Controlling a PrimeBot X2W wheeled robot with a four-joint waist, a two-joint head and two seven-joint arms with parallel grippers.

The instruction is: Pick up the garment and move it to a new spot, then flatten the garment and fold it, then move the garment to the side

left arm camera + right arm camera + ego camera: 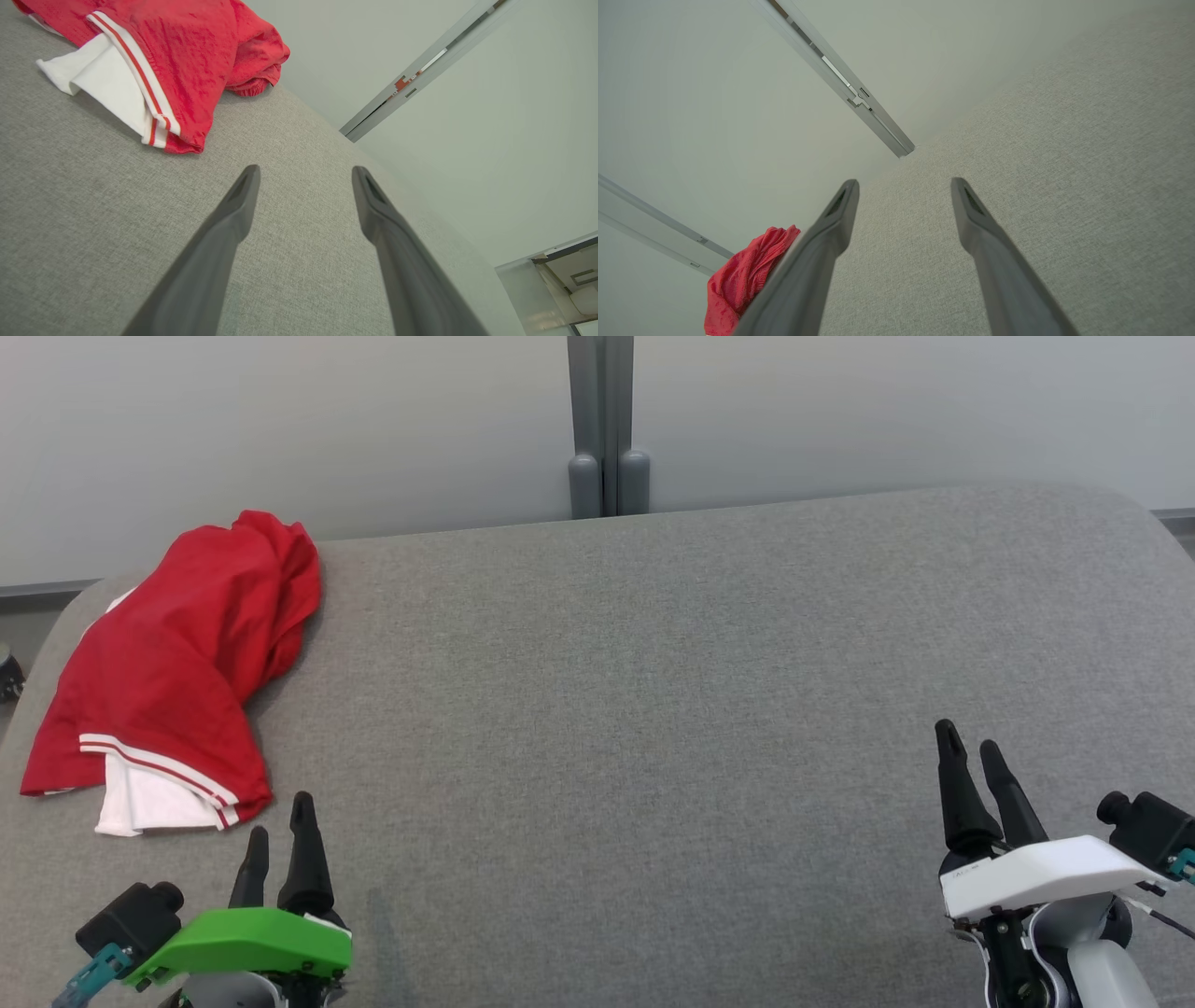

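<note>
Red garment [177, 653] sits crumpled at the far left corner of the desk [653, 709], nothing gripping it. The left hand [279, 818] and right hand [967, 738] hover, fingers apart, both empty.

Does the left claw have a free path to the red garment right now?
Probably yes: the left claw stands open just short of the red garment, only bare grey surface between them.

On my feed the garment [177, 644] reads as thin red cloth, finely crinkled with a faint sheen, and its white trim [107, 79] looks smoother and matt. The worktop [653, 709] wears grey woven fabric, matt and slightly coarse. The fingers [233, 210] look like dark matt plastic, while the left pincer [278, 818] has a green cover [247, 938] and the right pincer [967, 737] a white cover [1036, 873], both smooth, lightly glossy plastic.
</note>
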